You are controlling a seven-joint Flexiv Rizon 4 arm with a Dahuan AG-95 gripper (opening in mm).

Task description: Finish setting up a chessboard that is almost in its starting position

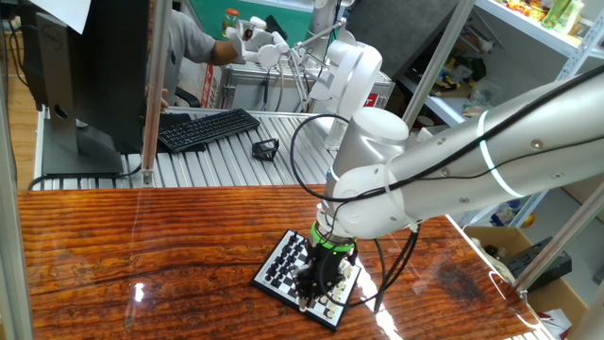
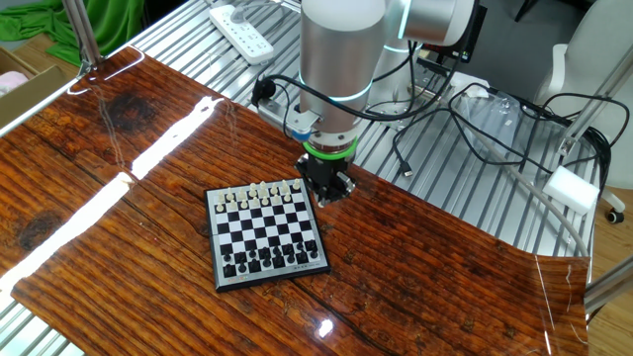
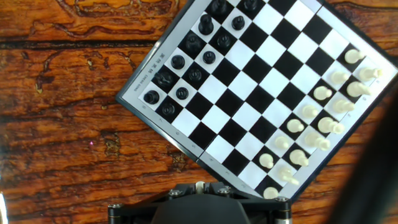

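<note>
Pincer at the cream corner of the chessboard

The clenched, empty-looking pincer [image 2: 325,188] points straight down beside the chessboard [image 2: 265,237], whose cream back rank lies nearest it on the worktop [image 2: 148,198].

The chessboard [image 2: 265,237] has black and white squares with a black rim (its little pieces are black and cream). The table [image 2: 119,247] is reddish-brown wood.

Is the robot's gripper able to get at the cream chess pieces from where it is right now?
Probably yes. The gripper hangs pointing down at the chessboard corner nearest the cream pieces, with nothing standing between them. Its jaws are shut, though, so it would have to open them first.
</note>
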